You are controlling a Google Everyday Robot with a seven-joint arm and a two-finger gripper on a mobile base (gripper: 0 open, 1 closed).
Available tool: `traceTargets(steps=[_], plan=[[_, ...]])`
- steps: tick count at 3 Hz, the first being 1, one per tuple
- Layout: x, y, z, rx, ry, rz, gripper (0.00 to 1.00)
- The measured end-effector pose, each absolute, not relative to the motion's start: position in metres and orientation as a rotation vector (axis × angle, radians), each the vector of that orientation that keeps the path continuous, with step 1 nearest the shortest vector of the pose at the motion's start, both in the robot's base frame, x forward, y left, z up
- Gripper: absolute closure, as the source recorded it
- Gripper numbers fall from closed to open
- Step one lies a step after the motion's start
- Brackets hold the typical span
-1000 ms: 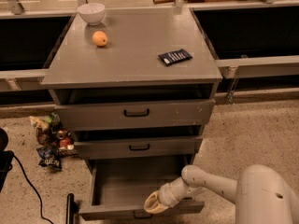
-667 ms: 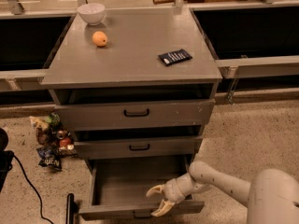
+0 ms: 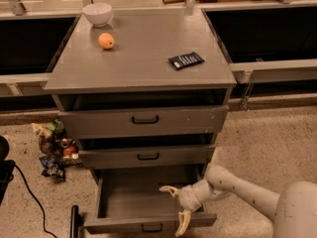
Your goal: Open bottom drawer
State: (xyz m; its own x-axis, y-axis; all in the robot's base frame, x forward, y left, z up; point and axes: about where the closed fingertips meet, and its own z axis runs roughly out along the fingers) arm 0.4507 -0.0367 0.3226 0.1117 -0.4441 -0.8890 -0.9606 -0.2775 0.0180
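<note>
At the far left edge a dark object (image 3: 4,170) sits on the speckled floor (image 3: 270,133), with a black cable (image 3: 29,202) trailing from it toward the lower edge. Just right of that, a heap of crumpled snack bags (image 3: 53,150) lies on the floor against the left side of the grey cabinet (image 3: 143,78). On the cabinet's flat top a white bowl (image 3: 97,13) stands at the back left corner, an orange (image 3: 106,40) rests just in front of it, and a dark packet (image 3: 185,60) lies well apart from both, toward the right edge. Below the top, the top drawer (image 3: 99,122) and the middle drawer (image 3: 106,158) are each a little ajar, a dark gap showing above each front, and each carries a small black bar handle. The bottom drawer (image 3: 131,197) is at the foot of the cabinet, drawn well out toward the camera so its plain grey inside shows (nothing can be seen lying in it), its narrow front panel and black handle (image 3: 152,227) close to the lower edge. The gripper (image 3: 175,207) is at the drawer's right half, its jaws spread wide apart and holding nothing: one pale finger points left over the drawer's inside, the other points down across the front panel, whether touching it I cannot tell. The white arm (image 3: 242,190) runs from the gripper rightward and down to the lower right corner
</note>
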Motion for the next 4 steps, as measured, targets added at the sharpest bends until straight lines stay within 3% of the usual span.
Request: traceTargets(steps=[2, 4], plan=[[0.447, -0.038, 0.363, -1.837, 1.271, 1.040, 0.00], [0.443, -0.056, 0.494, -1.929, 1.073, 0.765, 0.00]])
